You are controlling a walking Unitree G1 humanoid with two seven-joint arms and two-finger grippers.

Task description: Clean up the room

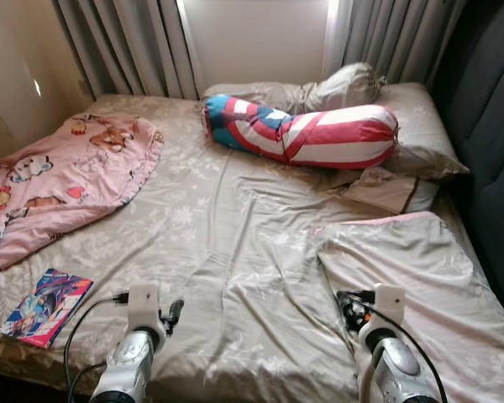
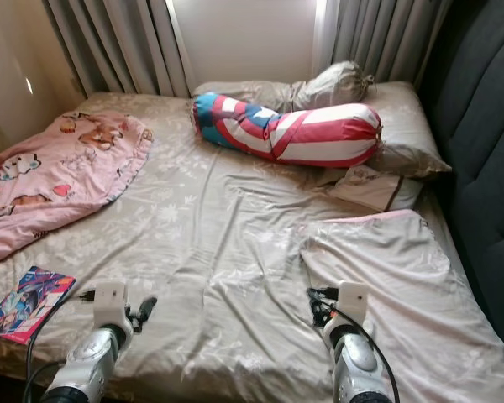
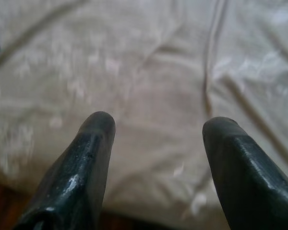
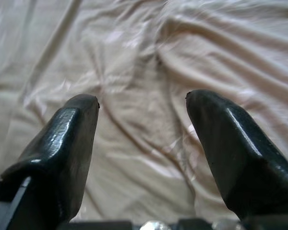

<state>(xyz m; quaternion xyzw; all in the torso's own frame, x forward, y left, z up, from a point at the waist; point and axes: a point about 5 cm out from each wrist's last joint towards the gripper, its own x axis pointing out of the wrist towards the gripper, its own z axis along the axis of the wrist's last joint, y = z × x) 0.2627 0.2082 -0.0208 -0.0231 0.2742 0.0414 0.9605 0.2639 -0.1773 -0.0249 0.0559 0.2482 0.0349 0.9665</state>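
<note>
From the head: a thin comic magazine (image 1: 45, 306) lies flat near the bed (image 1: 235, 252) edge beside the left end effector (image 1: 175, 312); light, floppy, probably best pinched at an edge. The pink blanket (image 1: 67, 180) is soft and bulky. Left wrist: fingers (image 3: 81, 167) spread, empty over sheet. Right wrist: right end effector (image 4: 141, 103) spread, empty.

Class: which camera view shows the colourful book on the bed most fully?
The left eye view: the whole book lies on the bed's near left corner. The right eye view crops it at the picture's edge. The left wrist view catches perhaps a blurred coloured corner; the right wrist view shows sheet.
</note>
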